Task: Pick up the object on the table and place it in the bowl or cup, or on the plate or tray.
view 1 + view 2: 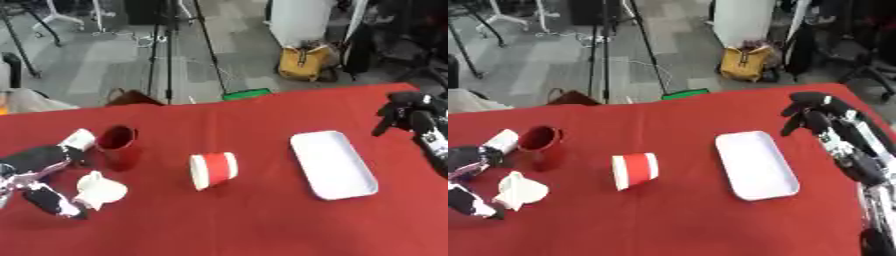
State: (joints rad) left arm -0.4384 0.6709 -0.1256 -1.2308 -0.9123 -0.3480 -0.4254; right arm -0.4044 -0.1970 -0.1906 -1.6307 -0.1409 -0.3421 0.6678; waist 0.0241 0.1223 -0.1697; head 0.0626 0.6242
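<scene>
While the red-and-white paper cup point(213, 170) lies tipped over mid-table beside the flat white tray point(332, 164), the left hand point(42, 165) is open beside something white point(98, 190) near the dark red cup point(117, 146); the right hand point(814, 116) hangs partly open, holding nothing.

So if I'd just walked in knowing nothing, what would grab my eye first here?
Probably the bright red table, with a red-and-white paper cup tipped on its side in the middle and a white tray to its right. At the left, a dark red cup stands upright beside the robot's left hand, which has something white and crumpled by it. The right hand hangs over the far right edge, fingers curled, holding nothing.
</scene>
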